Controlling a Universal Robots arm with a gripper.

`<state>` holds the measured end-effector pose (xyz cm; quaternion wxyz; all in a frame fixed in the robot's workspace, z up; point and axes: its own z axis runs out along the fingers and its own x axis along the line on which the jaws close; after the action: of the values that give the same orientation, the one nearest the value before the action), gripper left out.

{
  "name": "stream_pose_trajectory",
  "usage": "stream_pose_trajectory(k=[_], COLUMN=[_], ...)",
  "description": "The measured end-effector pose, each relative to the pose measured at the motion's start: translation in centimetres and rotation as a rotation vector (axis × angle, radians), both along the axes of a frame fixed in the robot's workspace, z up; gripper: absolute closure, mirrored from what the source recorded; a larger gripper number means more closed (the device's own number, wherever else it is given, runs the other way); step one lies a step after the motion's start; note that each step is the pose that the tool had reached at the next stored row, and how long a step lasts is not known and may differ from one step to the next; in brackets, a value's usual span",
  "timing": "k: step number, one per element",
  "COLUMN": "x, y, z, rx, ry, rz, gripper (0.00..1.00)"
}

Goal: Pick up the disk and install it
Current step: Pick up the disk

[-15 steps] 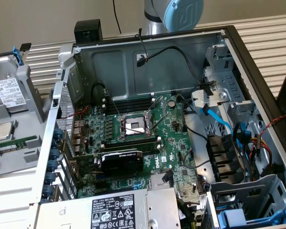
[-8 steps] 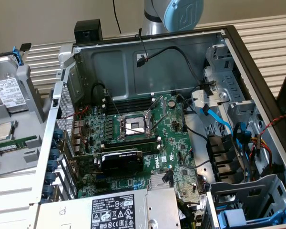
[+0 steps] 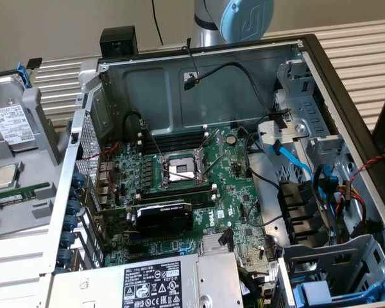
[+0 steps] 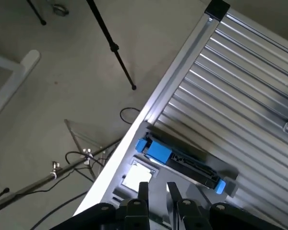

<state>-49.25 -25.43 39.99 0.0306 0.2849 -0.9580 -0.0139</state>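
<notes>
**benchwatcher:** So where's the disk (image 3: 11,122) at? In the case (image 3: 179,83) or not?

**rackmonkey:** Nope, it's outside the case, off to the exterior view's left of it. It stands on edge, leaning a bit, in a grey holder (image 3: 43,119) just beside the case's side wall. The white barcode label faces out and the blue carrier frame pokes up at the top. A small square processor chip (image 3: 5,176) lies flat on the same holder, on the nearer side of the disk.

**benchwatcher:** And the gripper (image 4: 157,187)? Got anything in it?

**rackmonkey:** Nothing. The wrist view shows the two fingers (image 4: 143,191) a narrow gap apart with empty space between them. It hangs well above the slatted bench (image 4: 240,86), looking down on the disk's edge, not touching it. The arm (image 3: 234,19) itself shows up past the case's far wall.

**benchwatcher:** What's inside the case?

**rackmonkey:** Motherboard with the socket open, a graphics card, and the power supply at the near end. There's another blue-framed drive (image 3: 321,294) in the cage at the case's near corner, on the exterior view's right.
</notes>
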Motion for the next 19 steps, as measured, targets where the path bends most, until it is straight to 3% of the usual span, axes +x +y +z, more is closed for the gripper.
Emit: stream_pose_trajectory(k=[4, 6, 7, 12, 19], x=[0.00, 0.00, -0.01, -0.01, -0.01], y=[0.01, 0.03, 0.04, 0.08, 0.10], z=[0.00, -0.01, -0.02, -0.07, -0.13], rx=[0.0000, 0.0001, 0.0002, 0.0005, 0.0006], ry=[0.0000, -0.0001, 0.0000, 0.0000, 0.0000], rz=[0.056, 0.084, 0.100, 0.177, 0.300], gripper=[0.52, 0.52, 0.46, 0.46, 0.26])
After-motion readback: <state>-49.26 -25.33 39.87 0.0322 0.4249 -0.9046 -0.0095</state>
